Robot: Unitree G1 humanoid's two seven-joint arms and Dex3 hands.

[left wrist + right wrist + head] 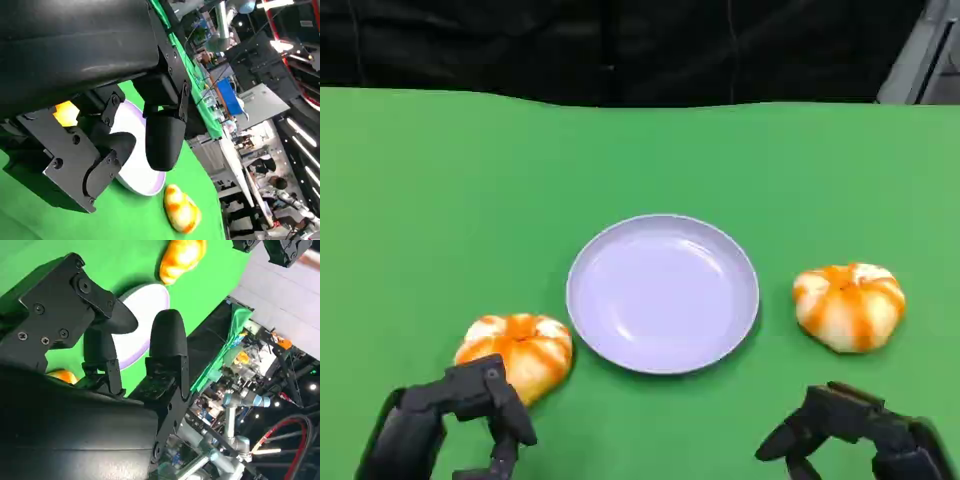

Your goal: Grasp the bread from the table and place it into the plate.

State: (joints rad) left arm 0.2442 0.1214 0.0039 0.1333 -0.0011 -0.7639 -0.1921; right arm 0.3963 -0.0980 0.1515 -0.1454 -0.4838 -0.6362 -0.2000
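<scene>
A: What is seen nearest the front edge of the counter (410, 180)?

B: The left robot hand (470, 410) is seen at the front left, its fingers apart and nothing held. It is just in front of one bread (518, 352), and whether it touches the bun cannot be told. The right robot hand (850, 425) is seen at the front right, also released, with its fingers spread and nothing between them.

A: Where is the bread placed?

B: The left bread, orange and white, is set on the green counter near the front left, just beside the plate (662, 293). A second bread (849, 305) is set on the counter on the right side, near the plate but apart from it, and well ahead of the right robot hand.

A: And the plate?

B: The pale lilac plate is placed at the middle of the counter, between the two buns, and nothing is carried in it. In the left wrist view the plate (131, 165) is seen past the black fingers (162, 137), with the second bread (182, 209) beyond it.
</scene>
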